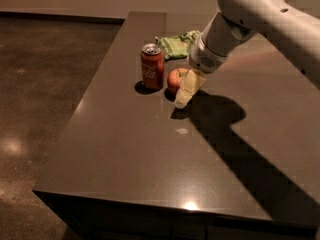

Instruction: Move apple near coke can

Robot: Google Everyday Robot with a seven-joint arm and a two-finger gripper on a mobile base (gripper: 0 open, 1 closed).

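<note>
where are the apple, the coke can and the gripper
apple (175,79): camera view, its bare left side
can (152,69): camera view, middle of the red wall
gripper (183,97): camera view, pale lower end, just right of the apple

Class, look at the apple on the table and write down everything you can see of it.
The apple is small, round and red-orange, with a dark stem mark at its top. It sits on the dark table close beside the coke can, to the can's right in the view and shorter than it. Whether the two touch cannot be told. The gripper overlaps the apple's right side and hides that part. A green bag lies behind it.
</note>
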